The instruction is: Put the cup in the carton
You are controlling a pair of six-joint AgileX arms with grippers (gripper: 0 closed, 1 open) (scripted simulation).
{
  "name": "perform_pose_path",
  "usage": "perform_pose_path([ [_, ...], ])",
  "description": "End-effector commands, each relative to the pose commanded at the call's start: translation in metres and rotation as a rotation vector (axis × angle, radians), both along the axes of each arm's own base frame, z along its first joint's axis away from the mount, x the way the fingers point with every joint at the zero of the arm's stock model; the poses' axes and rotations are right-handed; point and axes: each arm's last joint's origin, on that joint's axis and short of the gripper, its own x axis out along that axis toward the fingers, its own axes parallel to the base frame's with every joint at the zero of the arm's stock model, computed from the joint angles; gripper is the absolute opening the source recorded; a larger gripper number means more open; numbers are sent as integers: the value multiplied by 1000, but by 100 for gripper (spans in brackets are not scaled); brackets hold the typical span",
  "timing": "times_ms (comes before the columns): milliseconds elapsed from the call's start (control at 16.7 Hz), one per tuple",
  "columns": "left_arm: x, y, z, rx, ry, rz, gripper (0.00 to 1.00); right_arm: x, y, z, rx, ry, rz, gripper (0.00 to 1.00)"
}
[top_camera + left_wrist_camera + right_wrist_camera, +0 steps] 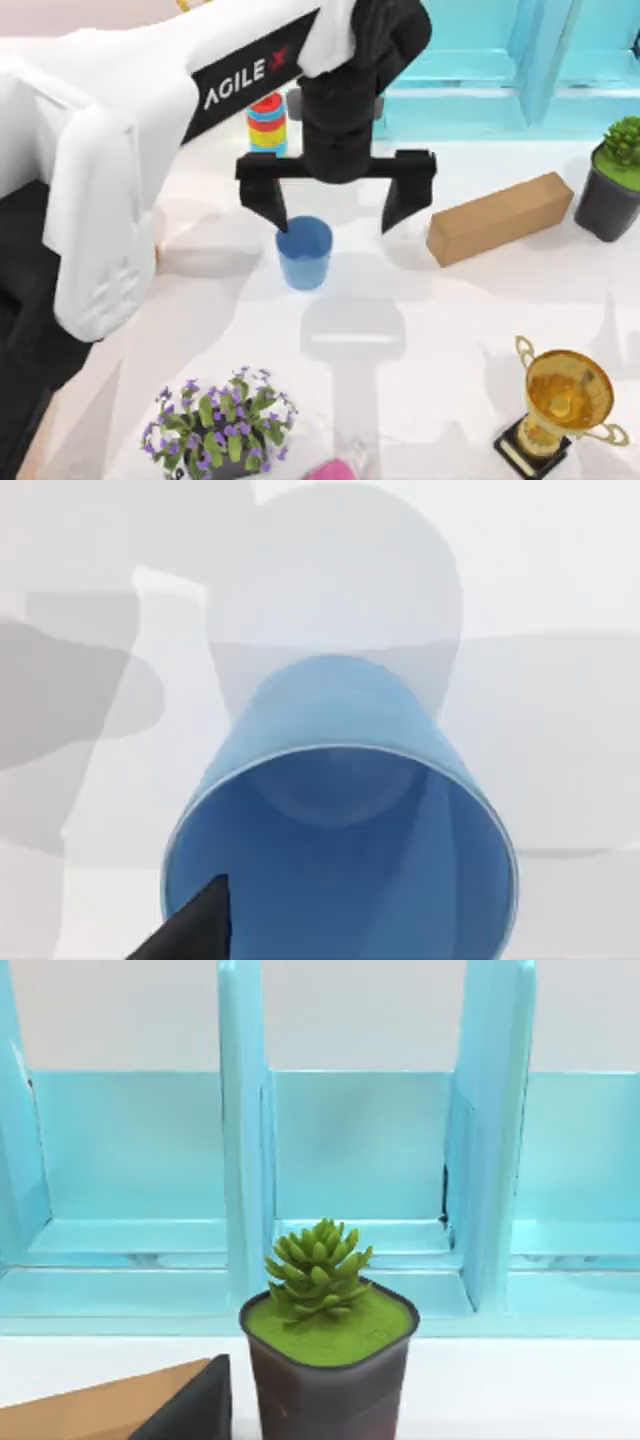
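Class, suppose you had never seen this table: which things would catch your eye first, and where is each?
First, the left gripper, fingers spread wide, poised over the upright blue cup near the table's middle, one fingertip at the cup's rim. Next, the gold trophy at the front right, and the purple-flowered plant at the front left. Behind them, a turquoise crate runs along the back right.

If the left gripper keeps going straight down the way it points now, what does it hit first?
Most likely the cup: the open left gripper hangs just above it, one fingertip already at the rim. Depth is hard to judge.
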Motion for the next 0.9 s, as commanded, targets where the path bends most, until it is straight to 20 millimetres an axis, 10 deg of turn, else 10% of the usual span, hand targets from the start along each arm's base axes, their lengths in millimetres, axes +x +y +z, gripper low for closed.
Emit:
perform_pose_path([
  [540, -5, 2, -44, 0, 0, 0, 100, 0, 0, 0, 0, 0, 0, 100],
  [900, -5, 2, -44, 0, 0, 0, 55, 0, 0, 0, 0, 0, 0, 100],
])
